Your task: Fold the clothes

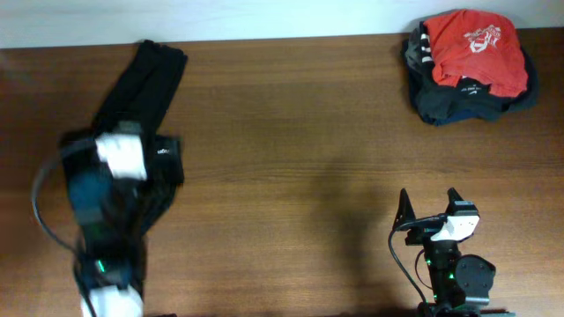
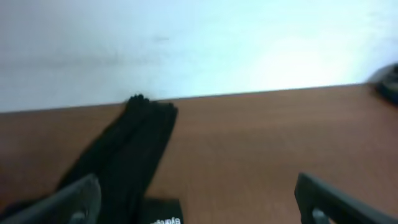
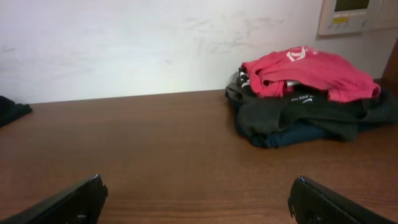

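From overhead, we see the long black garment (image 1: 145,79) stretched from the upper left of the frame down the left side of the brown surface (image 1: 291,132). The left arm hangs over its lower half and hides that part. The left claw (image 1: 132,141) is blurred here, so we cannot tell its state from this view. In the upper right corner the red T-shirt (image 1: 471,48) lies on top of a pile of dark garments (image 1: 458,101). The right claw (image 1: 429,204) sits at the lower right, fingers spread, well apart from the pile, with bare wood between them.

In the left wrist view, the left claw (image 2: 205,208) is spread wide, one finger in each lower corner, pinching nothing. The black garment (image 2: 137,149) runs from the lower left toward the pale wall (image 2: 186,43), and a tag with white lettering (image 2: 165,218) shows at the bottom edge.

In the right wrist view, the right claw (image 3: 196,199) is likewise spread and empty. The red T-shirt (image 3: 305,68) tops the dark garments (image 3: 292,112) at the upper right, below a wall panel (image 3: 348,15). A bit of the black garment (image 3: 9,109) shows at the left edge.
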